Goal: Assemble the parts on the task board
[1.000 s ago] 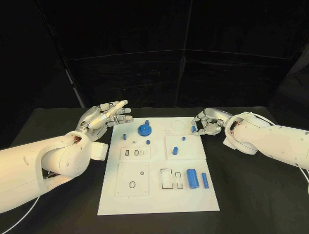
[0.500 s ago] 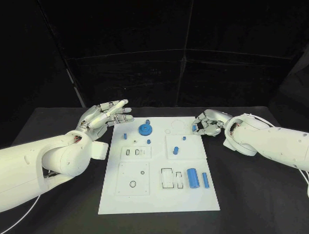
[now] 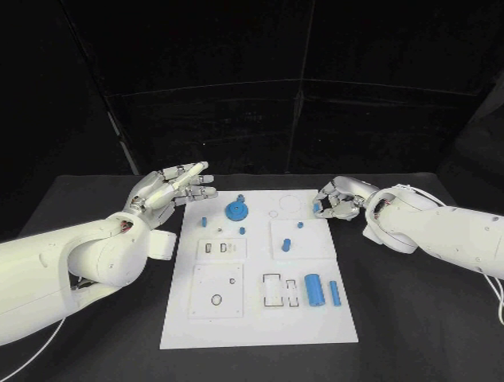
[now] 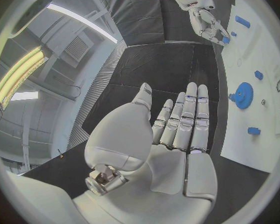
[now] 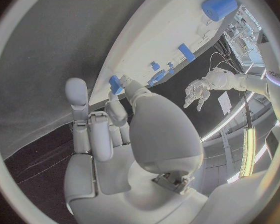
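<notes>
Blue part [image 5: 115, 82] in right hand [image 5: 109, 129]

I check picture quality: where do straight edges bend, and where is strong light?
Head view: task board edges run straight, dark surroundings. Left wrist view: board edge curves; bright ceiling lamp beyond the left hand. Right wrist view: board edge bows, lamp streak near the rim.

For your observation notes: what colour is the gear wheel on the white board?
Blue. The gear wheel shows best in the head view, on the far part of the board.
</notes>
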Robot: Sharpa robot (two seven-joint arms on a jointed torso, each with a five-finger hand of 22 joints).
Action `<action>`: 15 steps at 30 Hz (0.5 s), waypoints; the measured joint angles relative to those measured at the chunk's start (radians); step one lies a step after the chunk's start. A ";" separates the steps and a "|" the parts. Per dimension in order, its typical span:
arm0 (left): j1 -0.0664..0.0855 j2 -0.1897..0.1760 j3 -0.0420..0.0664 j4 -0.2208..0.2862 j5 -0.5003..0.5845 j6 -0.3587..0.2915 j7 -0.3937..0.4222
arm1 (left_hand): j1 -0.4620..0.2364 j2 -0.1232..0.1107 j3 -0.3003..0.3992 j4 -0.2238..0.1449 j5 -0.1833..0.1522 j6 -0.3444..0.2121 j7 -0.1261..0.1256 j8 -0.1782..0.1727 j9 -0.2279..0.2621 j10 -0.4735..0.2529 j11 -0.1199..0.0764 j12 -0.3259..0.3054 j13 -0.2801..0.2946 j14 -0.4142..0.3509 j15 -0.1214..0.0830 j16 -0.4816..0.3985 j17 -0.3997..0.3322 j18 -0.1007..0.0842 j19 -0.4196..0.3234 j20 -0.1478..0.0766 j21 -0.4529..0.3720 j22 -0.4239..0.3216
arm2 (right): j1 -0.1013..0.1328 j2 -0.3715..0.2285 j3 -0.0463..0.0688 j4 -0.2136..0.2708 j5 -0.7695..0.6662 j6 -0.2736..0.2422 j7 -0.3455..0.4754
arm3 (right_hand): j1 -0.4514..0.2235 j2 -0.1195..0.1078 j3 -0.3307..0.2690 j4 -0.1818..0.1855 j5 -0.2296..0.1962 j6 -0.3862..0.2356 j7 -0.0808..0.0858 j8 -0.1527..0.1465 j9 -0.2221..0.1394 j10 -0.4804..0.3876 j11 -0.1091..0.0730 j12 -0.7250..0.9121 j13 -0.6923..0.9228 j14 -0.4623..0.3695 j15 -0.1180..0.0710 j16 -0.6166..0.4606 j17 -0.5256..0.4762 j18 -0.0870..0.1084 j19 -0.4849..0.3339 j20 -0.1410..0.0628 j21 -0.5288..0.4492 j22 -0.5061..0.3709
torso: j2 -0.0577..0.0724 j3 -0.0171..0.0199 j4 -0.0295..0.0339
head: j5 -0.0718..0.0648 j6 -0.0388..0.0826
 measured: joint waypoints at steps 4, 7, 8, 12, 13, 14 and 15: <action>0.000 0.000 0.000 -0.001 0.000 0.000 0.000 | 0.000 0.000 0.000 0.000 0.000 0.000 0.000 0.000 0.000 0.000 0.000 -0.001 0.000 0.000 0.000 0.000 0.000 0.000 0.000 0.000 0.000 0.000 | 0.000 0.002 0.000 -0.002 0.006 -0.007 0.001 | 0.000 0.000 0.000 0.000 0.000 0.001 0.001 0.003 0.000 0.006 0.001 0.003 0.004 -0.003 -0.003 0.000 0.000 0.000 0.000 0.000 0.000 0.000 | 0.000 0.0000 0.0000 | -0.001 0.000; 0.000 0.000 0.000 -0.001 0.000 0.001 -0.001 | 0.000 0.000 0.000 0.000 0.000 0.000 0.000 0.000 0.000 0.000 0.000 -0.004 0.000 0.000 0.000 0.000 0.000 0.000 0.000 0.000 0.000 0.000 | 0.000 0.003 0.000 -0.005 0.009 -0.010 0.001 | 0.002 0.007 0.000 0.000 0.000 0.005 -0.003 0.003 0.000 0.006 0.001 0.006 0.006 -0.003 -0.003 0.000 0.000 0.000 0.004 -0.004 0.000 0.002 | 0.000 0.0000 0.0000 | -0.001 0.000; 0.000 0.000 0.000 -0.001 0.000 0.001 -0.001 | 0.000 0.000 0.000 0.000 0.000 0.000 0.000 0.000 0.000 0.000 0.000 -0.004 0.000 0.000 0.000 0.000 0.000 0.000 0.000 0.000 0.000 0.000 | 0.000 0.004 0.000 -0.006 0.010 -0.011 0.001 | 0.000 0.008 0.000 0.000 0.000 0.007 -0.004 0.006 0.000 0.008 -0.001 0.007 0.007 -0.002 -0.003 0.000 0.000 0.000 0.004 -0.004 0.000 0.002 | 0.000 0.0000 0.0000 | -0.001 0.000; 0.000 0.000 0.000 -0.001 0.000 0.001 -0.001 | 0.000 0.000 0.000 0.000 0.000 0.000 0.000 0.000 0.000 0.000 0.000 -0.004 0.000 0.000 0.000 0.000 0.000 0.000 0.000 0.000 0.000 0.000 | 0.000 0.006 0.000 -0.007 0.014 -0.014 0.001 | 0.005 0.013 0.000 0.000 0.000 0.028 -0.008 0.015 0.002 0.012 -0.005 0.008 0.012 0.000 -0.008 0.000 0.000 0.000 0.004 -0.004 0.000 0.003 | 0.000 -0.0001 0.0000 | -0.001 -0.001; 0.000 0.000 0.000 -0.001 0.000 0.001 -0.001 | 0.000 0.000 0.000 0.000 0.000 0.000 0.000 0.000 0.000 0.000 0.000 -0.004 0.000 0.000 0.000 0.000 0.000 0.000 0.000 0.000 0.000 0.000 | 0.000 0.007 0.000 -0.008 0.014 -0.014 0.001 | 0.008 0.015 0.000 0.000 0.000 0.034 -0.010 0.019 0.002 0.015 -0.008 0.011 0.014 -0.002 -0.009 0.000 0.000 0.000 0.004 -0.004 0.000 0.004 | 0.000 0.0000 0.0000 | -0.001 -0.001; 0.000 0.000 0.000 -0.001 0.000 0.002 -0.001 | 0.000 0.000 0.000 0.000 0.000 0.000 0.000 0.000 0.000 0.000 0.000 -0.004 0.000 0.000 0.000 0.000 0.000 0.000 0.000 0.000 0.000 0.000 | 0.000 0.008 0.000 -0.008 0.015 -0.014 0.001 | 0.011 0.018 0.001 0.000 0.000 0.040 -0.015 0.023 0.003 0.017 -0.010 0.011 0.015 -0.002 -0.010 0.000 0.000 0.000 0.007 -0.007 0.000 0.005 | 0.000 -0.0001 0.0000 | -0.001 -0.001; 0.000 0.000 0.000 -0.001 0.000 0.002 -0.001 | 0.000 0.000 0.000 0.000 0.000 0.000 0.000 0.000 0.000 0.000 0.000 -0.004 0.000 0.000 0.000 0.000 0.000 0.000 0.000 0.000 0.000 0.000 | 0.000 0.008 0.000 -0.008 0.016 -0.014 0.001 | 0.016 0.023 0.005 -0.003 -0.006 0.049 -0.016 0.026 0.005 0.017 -0.010 0.011 0.015 0.001 -0.013 0.000 0.000 0.000 0.007 -0.007 0.000 0.006 | 0.000 -0.0001 0.0000 | -0.001 -0.002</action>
